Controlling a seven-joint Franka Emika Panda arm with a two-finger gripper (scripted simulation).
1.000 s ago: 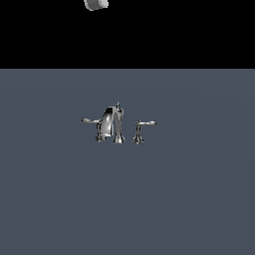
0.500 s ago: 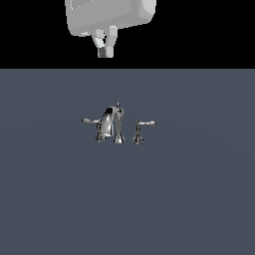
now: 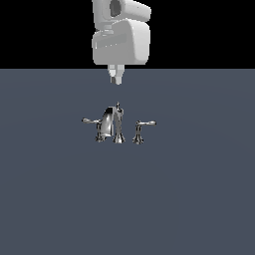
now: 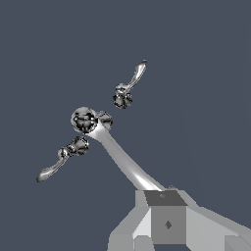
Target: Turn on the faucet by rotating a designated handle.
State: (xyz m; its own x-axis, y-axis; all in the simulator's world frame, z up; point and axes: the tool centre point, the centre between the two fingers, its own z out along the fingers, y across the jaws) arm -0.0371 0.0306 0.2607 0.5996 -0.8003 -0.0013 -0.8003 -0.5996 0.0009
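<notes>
Exterior view: gripper [image 3: 117,78] above faucet [image 3: 114,125], seemingly apart.

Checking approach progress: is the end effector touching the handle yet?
Apart. The exterior view shows the end effector well above the faucet, with bare floor between it and the handle.

No readable text, labels, brand names, numbers or signs appear in either view; every surface shown is plain and carries no markings.
</notes>
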